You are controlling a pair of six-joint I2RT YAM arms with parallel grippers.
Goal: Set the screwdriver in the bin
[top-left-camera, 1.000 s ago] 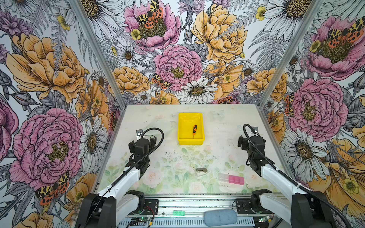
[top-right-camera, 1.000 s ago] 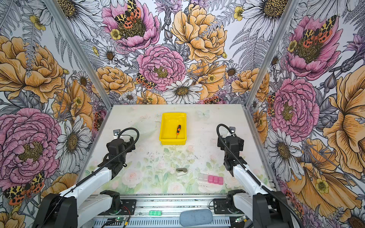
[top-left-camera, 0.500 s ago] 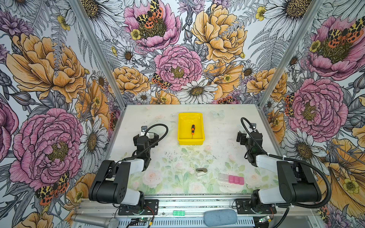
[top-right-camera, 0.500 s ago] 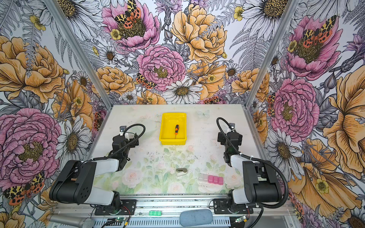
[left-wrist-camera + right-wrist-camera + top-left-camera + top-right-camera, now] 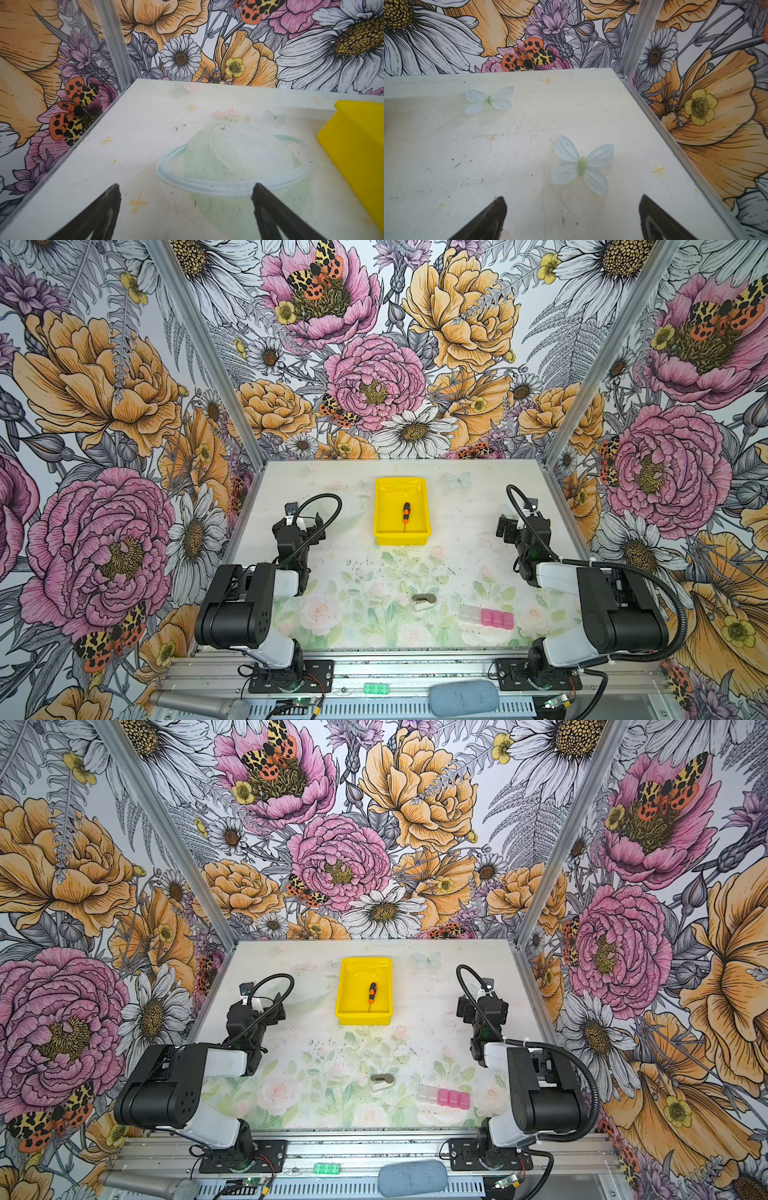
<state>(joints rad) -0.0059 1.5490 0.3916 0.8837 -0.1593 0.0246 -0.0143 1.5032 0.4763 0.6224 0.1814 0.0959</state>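
In both top views the screwdriver (image 5: 405,512) (image 5: 371,993), orange and black with a thin shaft, lies inside the yellow bin (image 5: 382,510) (image 5: 347,990) at the table's far middle. My left gripper (image 5: 300,523) (image 5: 262,1011) sits left of the bin, folded back low over the table, open and empty. The left wrist view shows its open gripper (image 5: 186,192) over bare table, with the bin's wall (image 5: 353,141) off to one side. My right gripper (image 5: 513,526) (image 5: 473,1009) (image 5: 572,204) sits right of the bin, open and empty.
A grey-and-white clip-like object (image 5: 424,600) (image 5: 381,1081) lies near the table's front middle. A row of pink and clear small boxes (image 5: 486,617) (image 5: 444,1097) lies to its right. Floral walls enclose the table on three sides.
Both arms have folded back toward their bases, their upper links now bulky at the front corners. Both grippers shifted slightly toward the table's far side. The screwdriver stays in the bin.
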